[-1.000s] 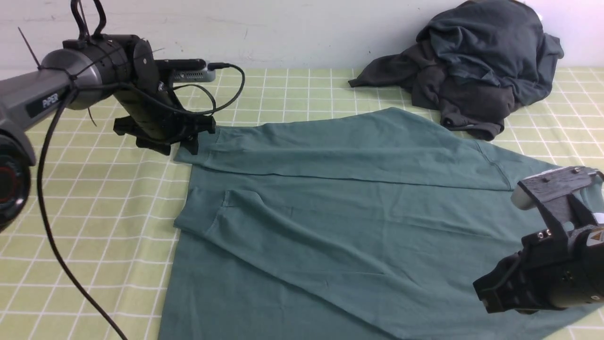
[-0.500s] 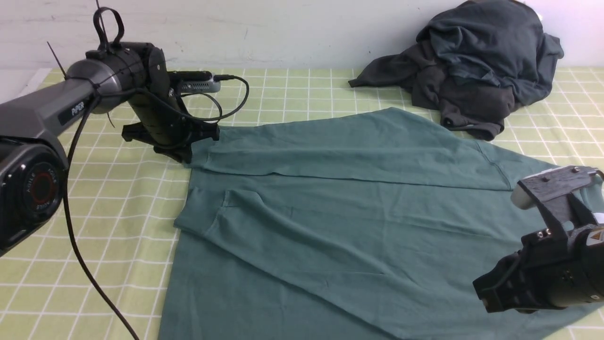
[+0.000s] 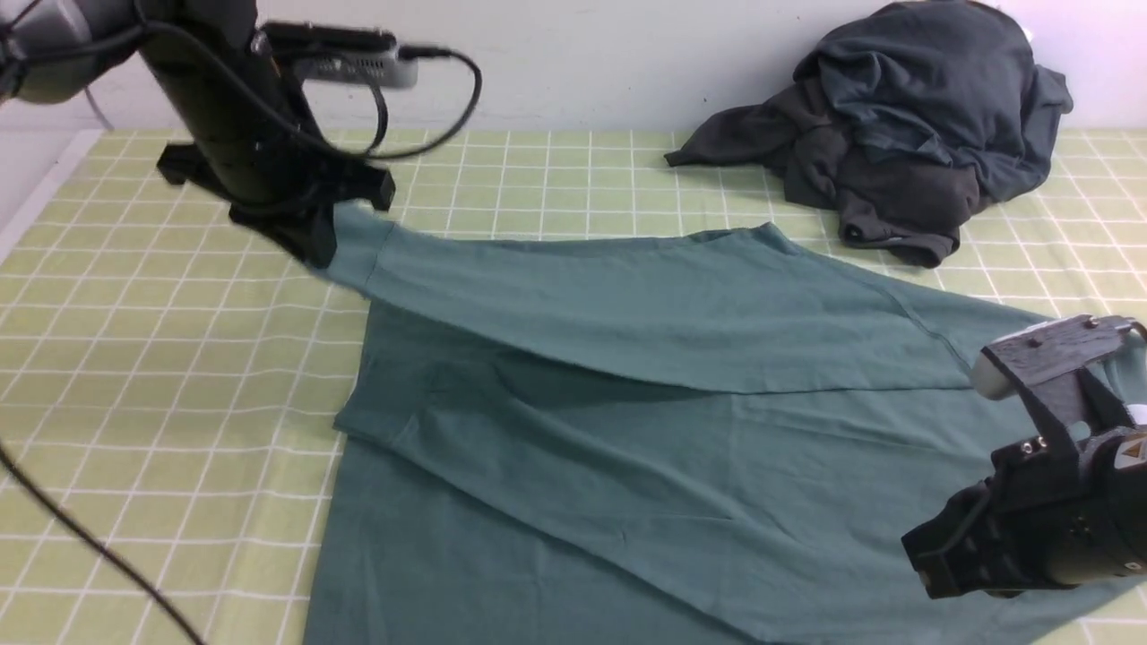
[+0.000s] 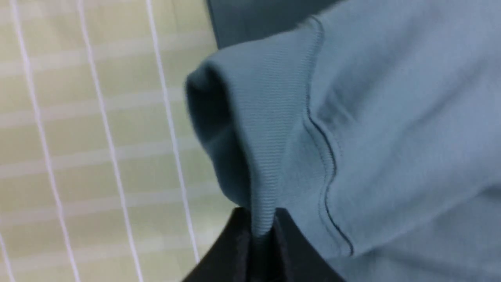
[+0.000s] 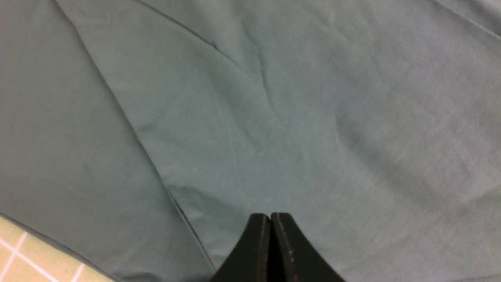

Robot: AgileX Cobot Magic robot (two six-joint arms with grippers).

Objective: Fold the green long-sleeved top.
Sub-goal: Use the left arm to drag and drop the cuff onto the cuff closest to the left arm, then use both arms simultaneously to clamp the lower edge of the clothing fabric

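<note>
The green long-sleeved top (image 3: 627,430) lies spread over the middle and right of the checked table. At the far left my left gripper (image 3: 318,246) is raised above the table and shut on the ribbed cuff (image 3: 354,244) of one sleeve. That sleeve hangs stretched from the jaws across the body. In the left wrist view the cuff (image 4: 266,156) is pinched between the black fingertips of the left gripper (image 4: 261,231). My right gripper (image 3: 932,560) hovers over the top's near right part. In the right wrist view the right gripper (image 5: 271,219) is shut and empty above the green fabric (image 5: 274,117).
A heap of dark charcoal-grey garments (image 3: 905,116) sits at the back right against the wall. The yellow-green checked tablecloth (image 3: 179,403) shows on the left of the top. The table's left edge (image 3: 40,202) runs near the left arm. A black cable (image 3: 90,546) trails over the near left.
My left gripper shut on the sleeve cuff, then rose and drew back to the left, lifting the sleeve off the body. The right arm stayed still.
</note>
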